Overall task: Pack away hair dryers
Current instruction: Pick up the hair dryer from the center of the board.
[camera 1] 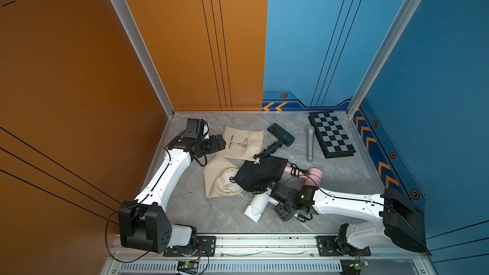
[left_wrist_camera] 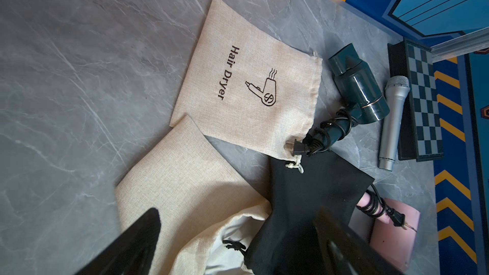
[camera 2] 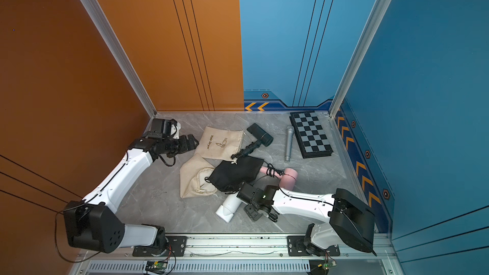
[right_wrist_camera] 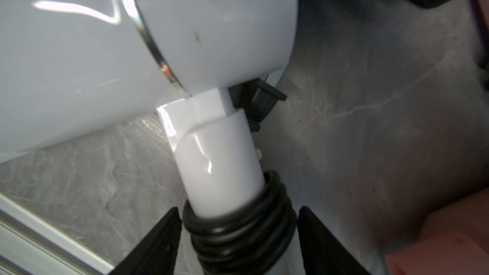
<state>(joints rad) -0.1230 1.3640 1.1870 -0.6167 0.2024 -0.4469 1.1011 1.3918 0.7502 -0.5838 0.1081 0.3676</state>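
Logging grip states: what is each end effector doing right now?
Left end effector: open, holding nothing.
Right end effector: open, jaws astride the cord-wound handle of the white hair dryer, not yet clamped.

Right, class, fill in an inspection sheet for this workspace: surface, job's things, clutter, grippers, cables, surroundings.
Surface: grey marbled table, no spills seen.
Job's things: white hair dryer, pink hair dryer, black hair dryer, none bagged; printed bag, plain bag, black bag.
Clutter: microphone, chessboard.
Grippers: left gripper open, empty; right gripper open astride the white hair dryer's handle.
Cables: cord wound round each handle.
Surroundings: orange wall, blue wall.
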